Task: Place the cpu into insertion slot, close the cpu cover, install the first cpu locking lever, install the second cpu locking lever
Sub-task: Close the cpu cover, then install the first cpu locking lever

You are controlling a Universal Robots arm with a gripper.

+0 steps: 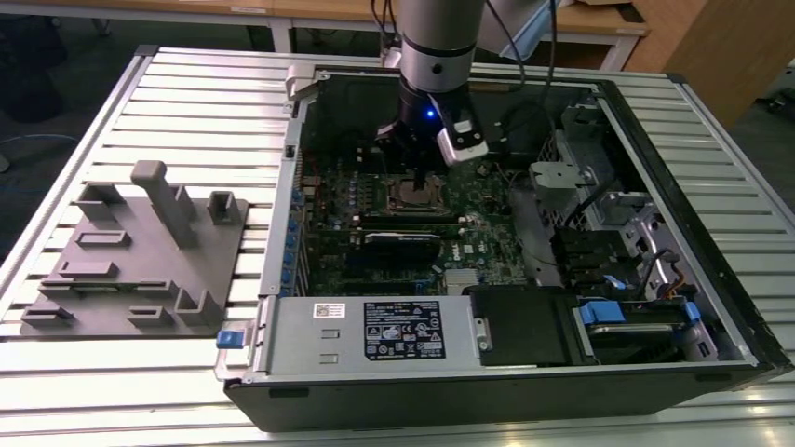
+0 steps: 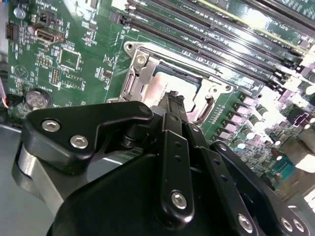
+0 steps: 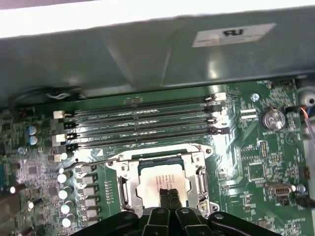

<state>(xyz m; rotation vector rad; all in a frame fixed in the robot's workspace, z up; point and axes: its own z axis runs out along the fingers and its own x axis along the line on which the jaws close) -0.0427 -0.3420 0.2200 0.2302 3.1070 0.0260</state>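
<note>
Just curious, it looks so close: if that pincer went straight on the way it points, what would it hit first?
Most likely the cpu, its silver top framed by the cpu cover. The pincer points straight at it; whether it touches is unclear.

First wrist view: fingertips (image 3: 164,194) overlap one edge of the cpu (image 3: 160,178); gripper (image 3: 168,192) body cut by the frame edge. Second wrist view: gripper body hides much of the cpu cover (image 2: 140,73). Exterior view: arm (image 1: 437,37) cut off at the 12 o'clock edge; gripper masks the insertion slot (image 1: 423,198) rim at its 12 o'clock; cpu and cpu cover too small to separate there.
</note>
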